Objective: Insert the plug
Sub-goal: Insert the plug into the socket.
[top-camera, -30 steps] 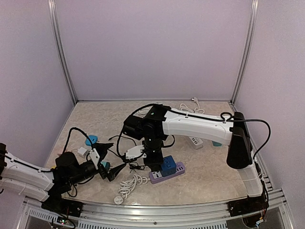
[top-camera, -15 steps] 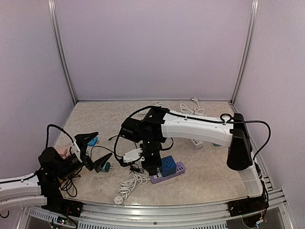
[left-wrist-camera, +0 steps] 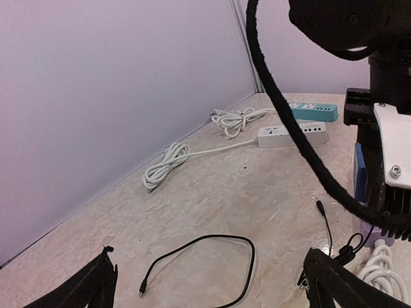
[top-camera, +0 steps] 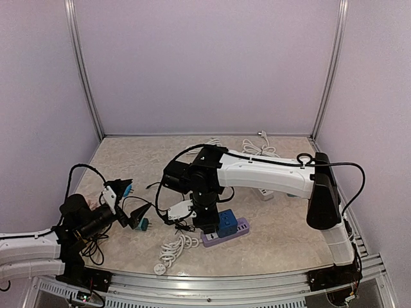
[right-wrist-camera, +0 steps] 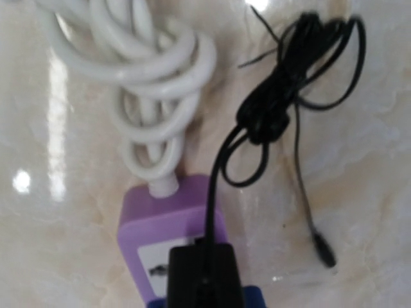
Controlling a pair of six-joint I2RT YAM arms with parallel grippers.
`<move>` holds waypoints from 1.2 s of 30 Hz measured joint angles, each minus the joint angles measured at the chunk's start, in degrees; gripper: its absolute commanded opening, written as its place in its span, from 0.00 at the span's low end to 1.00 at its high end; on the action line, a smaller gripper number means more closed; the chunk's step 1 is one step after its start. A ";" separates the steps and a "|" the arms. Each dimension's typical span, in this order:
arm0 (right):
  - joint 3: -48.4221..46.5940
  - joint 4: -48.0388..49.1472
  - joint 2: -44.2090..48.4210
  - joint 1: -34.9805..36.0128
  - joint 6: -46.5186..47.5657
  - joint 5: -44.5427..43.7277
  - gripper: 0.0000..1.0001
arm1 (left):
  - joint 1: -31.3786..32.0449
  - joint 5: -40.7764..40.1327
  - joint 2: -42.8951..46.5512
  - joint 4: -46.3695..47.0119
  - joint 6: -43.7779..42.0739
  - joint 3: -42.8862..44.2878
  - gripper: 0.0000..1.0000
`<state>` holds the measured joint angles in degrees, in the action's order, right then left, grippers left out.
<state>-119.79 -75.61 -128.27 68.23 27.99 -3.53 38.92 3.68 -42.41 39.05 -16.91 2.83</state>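
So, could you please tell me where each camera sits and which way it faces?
Top external: high behind the bases, looking down on the table; both arms show, left gripper open, right gripper over the purple power strip.
Left wrist: low, facing the far right corner; own fingertips at the bottom, right arm at right.
Right wrist: straight down at the strip; the black plug it grips at the bottom edge.
Shared: top and right wrist both show the strip's coiled white cord.
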 measured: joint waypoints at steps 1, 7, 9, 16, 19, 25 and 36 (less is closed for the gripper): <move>0.17 -0.22 0.00 0.02 0.09 -0.66 0.00 | 0.00 0.15 -0.11 0.02 0.00 0.00 0.99; 2.08 0.07 -0.11 1.16 0.48 -4.04 0.00 | 0.00 0.61 -0.79 0.28 -0.02 0.00 0.99; 2.43 0.04 -0.09 1.46 0.48 -4.72 0.00 | 0.00 0.74 -0.90 0.33 -0.02 0.00 0.99; 2.43 0.00 -0.11 1.25 1.11 -3.54 0.00 | 0.00 1.66 -1.22 0.37 -0.02 0.00 0.99; 3.04 0.20 -0.04 -0.22 1.86 -1.18 0.00 | 0.00 1.88 -1.18 0.37 -0.02 0.00 0.99; 10.25 5.55 3.93 -4.02 2.58 6.10 0.00 | 0.00 1.90 -0.98 0.35 -0.04 0.00 0.99; 13.73 9.68 6.14 -4.24 1.16 7.39 0.51 | 0.00 2.14 -1.62 0.35 -0.09 0.00 0.99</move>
<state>-106.06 -65.93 -122.13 63.99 29.15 3.86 38.92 5.82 -44.03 39.40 -16.99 2.83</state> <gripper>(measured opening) 0.331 0.988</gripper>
